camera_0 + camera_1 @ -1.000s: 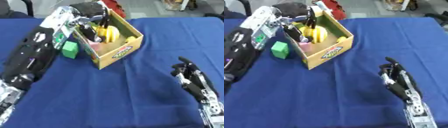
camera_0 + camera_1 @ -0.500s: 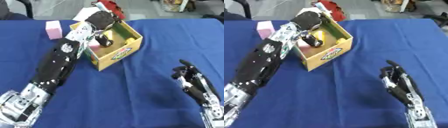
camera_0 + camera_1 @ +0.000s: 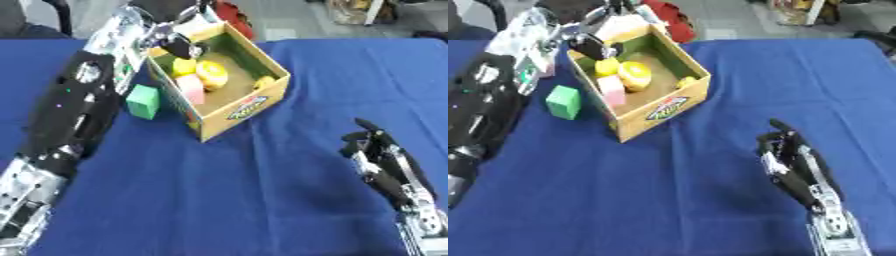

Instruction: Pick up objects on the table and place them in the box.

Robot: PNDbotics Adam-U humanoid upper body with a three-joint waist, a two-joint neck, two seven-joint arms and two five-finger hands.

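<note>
My left hand (image 3: pixel 171 22) reaches in at the box's (image 3: pixel 262 97) 11 o'clock corner, over its far-left wall; its upper part is cut by the top edge of the view and merges with dark background, so I cannot tell how far its fingers are curled or whether they hold anything. One dark fingertip (image 3: pixel 186 49) shows just above the box's rim, beside a small yellow piece (image 3: pixel 184 65). The box, yellow cardboard with a printed label on its front wall, sits on the blue table (image 3: pixel 219 200) toward 12 o'clock from centre, turned askew. Inside it lie a round yellow object (image 3: pixel 213 74), a pink block (image 3: pixel 191 89) leaning on the left wall, and a second small yellow item (image 3: pixel 262 82) at the right wall, too blurred to identify. A green cube (image 3: pixel 143 101) stands on the table just beside the box at its 9 o'clock, clear of my left forearm (image 3: pixel 74 107). My right hand (image 3: pixel 794 162) rests at 4 o'clock, well apart from the box, fingers relaxed and pointing up-table, holding nothing. A red object (image 3: pixel 232 17) behind the box is cut off.
</note>
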